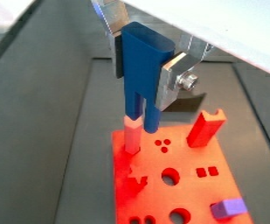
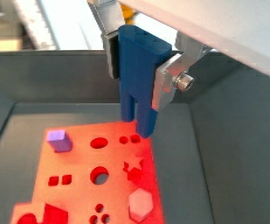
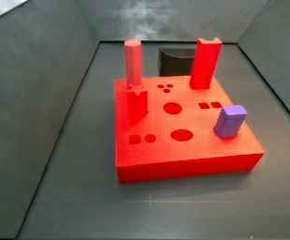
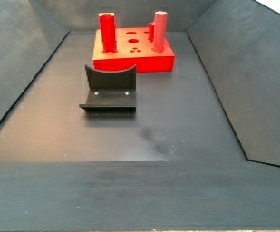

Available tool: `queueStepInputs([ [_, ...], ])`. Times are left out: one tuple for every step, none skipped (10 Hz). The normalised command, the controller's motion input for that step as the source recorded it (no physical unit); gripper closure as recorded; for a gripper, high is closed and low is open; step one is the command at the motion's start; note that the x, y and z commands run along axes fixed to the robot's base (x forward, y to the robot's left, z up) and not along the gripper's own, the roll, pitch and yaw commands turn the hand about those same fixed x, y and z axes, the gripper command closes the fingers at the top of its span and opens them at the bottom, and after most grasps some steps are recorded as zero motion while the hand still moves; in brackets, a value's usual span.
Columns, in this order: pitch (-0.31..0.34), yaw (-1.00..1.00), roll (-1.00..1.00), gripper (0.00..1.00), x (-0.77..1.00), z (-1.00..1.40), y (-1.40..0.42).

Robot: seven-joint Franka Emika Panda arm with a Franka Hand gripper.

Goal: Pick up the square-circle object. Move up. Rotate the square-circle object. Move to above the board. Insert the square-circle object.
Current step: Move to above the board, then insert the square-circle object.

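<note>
My gripper (image 1: 145,83) is shut on the square-circle object (image 1: 141,74), a slim dark blue peg that hangs lengthwise down from the silver fingers (image 1: 169,80). Both wrist views show the same grip (image 2: 143,83) on the blue peg (image 2: 138,70). The peg's forked lower end hovers above the board (image 1: 166,166), a thick red slab with round, square and dot holes (image 2: 102,162). It hangs apart from the slab, near one edge. In both side views the board (image 3: 185,155) (image 4: 136,62) shows, but the gripper and the peg are out of view.
On the board stand a pink upright peg (image 3: 133,61), a red upright peg (image 3: 207,63) and a short purple block (image 3: 230,120). The dark fixture (image 4: 108,89) sits on the grey floor beside the board. Sloping grey walls (image 3: 47,112) enclose the workspace.
</note>
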Motion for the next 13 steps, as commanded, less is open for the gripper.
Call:
queueStepInputs([
  [0.11, 1.0, 0.01, 1.0, 0.07, 0.03, -0.12],
  [0.117, 1.0, 0.01, 1.0, 0.06, 0.03, -0.09],
  [0.135, 1.0, 0.02, 1.0, 0.06, 0.03, -0.07],
  [0.15, 1.0, 0.02, 1.0, 0.06, 0.02, -0.05],
  [0.18, 1.0, 0.03, 1.0, 0.07, 0.02, -0.05],
  [0.195, 1.0, 0.03, 1.0, 0.07, 0.02, -0.04],
  [0.241, 1.0, 0.04, 1.0, 0.07, 0.02, -0.04],
  [0.234, 0.76, 0.05, 1.0, 0.07, 0.03, -0.04],
  [0.2, 0.51, 0.04, 1.0, 0.07, 0.02, -0.03],
  [0.177, 0.38, 0.04, 1.0, 0.07, 0.02, -0.03],
  [0.0, 0.0, -0.02, 1.0, 0.0, 0.0, 0.0],
  [-0.041, 0.14, 0.0, 1.0, 0.14, -0.24, -0.23],
  [-0.103, 0.53, 0.0, 1.0, 0.26, -0.72, -0.55],
])
